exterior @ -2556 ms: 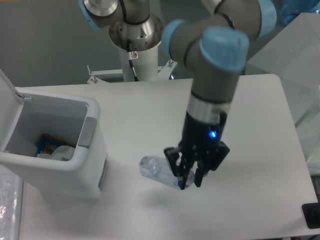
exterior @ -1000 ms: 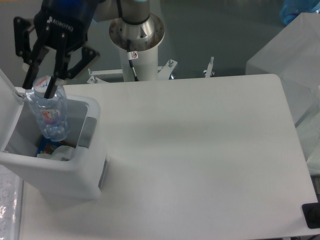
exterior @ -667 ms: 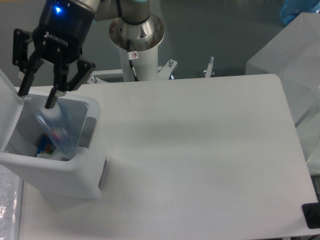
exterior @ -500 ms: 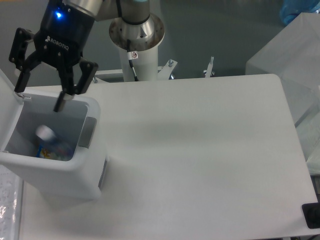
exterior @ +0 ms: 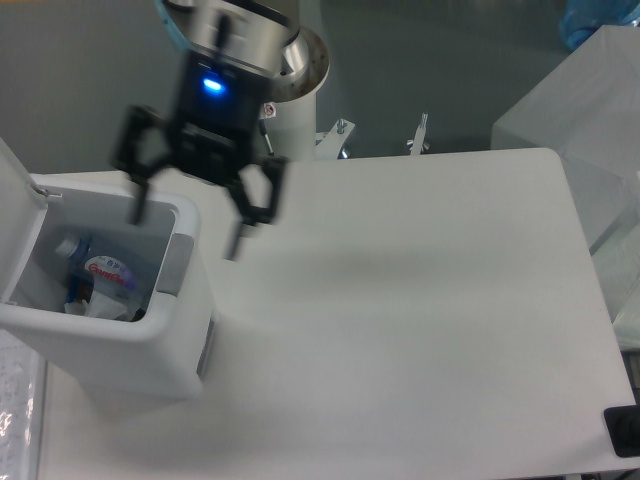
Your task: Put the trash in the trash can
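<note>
1. Trash can is sitting at far left of the tabletop, lid hinged back.
2. Bottle is lying inside it; tissue wad is not clearly showing.
3. Pincer is hanging above the can's right rim, fingers spread wide, gripping nothing, blurred.
4. Step in hand, judging: retreating; should be lifting clear of the rim, avoiding the lid.

**Surfaces and finishes**

You see the trash can in smooth white plastic, faintly glossy, with a matt grey panel. Inside, the bottle is clear blue-tinted plastic with a printed label. The table at 3 o'clock looks matt white, smooth. The gripper is matt black, blurred.
</note>
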{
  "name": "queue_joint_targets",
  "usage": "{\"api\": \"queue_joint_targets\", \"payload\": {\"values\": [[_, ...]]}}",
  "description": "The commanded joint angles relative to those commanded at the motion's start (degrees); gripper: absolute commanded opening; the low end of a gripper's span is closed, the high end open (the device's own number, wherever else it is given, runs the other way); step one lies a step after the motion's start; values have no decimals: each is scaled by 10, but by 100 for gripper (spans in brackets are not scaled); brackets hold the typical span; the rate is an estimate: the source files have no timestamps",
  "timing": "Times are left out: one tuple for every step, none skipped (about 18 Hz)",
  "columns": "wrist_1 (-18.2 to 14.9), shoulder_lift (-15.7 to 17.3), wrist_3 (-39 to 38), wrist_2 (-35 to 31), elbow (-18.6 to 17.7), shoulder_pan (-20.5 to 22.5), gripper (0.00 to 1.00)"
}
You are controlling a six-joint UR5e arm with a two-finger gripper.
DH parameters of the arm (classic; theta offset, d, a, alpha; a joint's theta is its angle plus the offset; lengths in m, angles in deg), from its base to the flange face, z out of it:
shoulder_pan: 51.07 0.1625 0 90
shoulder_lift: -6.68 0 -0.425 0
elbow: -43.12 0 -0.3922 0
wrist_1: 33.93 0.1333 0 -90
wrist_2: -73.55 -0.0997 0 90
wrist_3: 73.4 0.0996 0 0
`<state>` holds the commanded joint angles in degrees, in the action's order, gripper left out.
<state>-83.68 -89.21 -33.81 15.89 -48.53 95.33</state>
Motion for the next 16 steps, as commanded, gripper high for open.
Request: {"api": "queue_joint_targets", "payload": {"values": [[0,-1,54,-2,-18,25,100],[-1,-3,106,-2,-32,43,100],[-1,-15,152,-3,-38,57,100],[-1,-31,192,-11,-43,65,100],[-1,-44,224,-31,-48,67,100],[-2,-52,254,-62,-52,67,100],[-1,-58,286,-99,-62,68,100],[-1,-62,319,-132,-69,69,100],[-1,-65,353,-153,-70,71,100],[-1,-75,375,-166,-67,72,100],[-2,-86,386,-176,-63,72,100],[-2,-100,389,-191,-56,72,100],[-6,-112,391,-219,-42,71,100],[-12,-126,399,-256,-26,69,100],[-18,-143,401,-277,-17,65,100],[-22,-157,402,-287,-11,58,100]]}}
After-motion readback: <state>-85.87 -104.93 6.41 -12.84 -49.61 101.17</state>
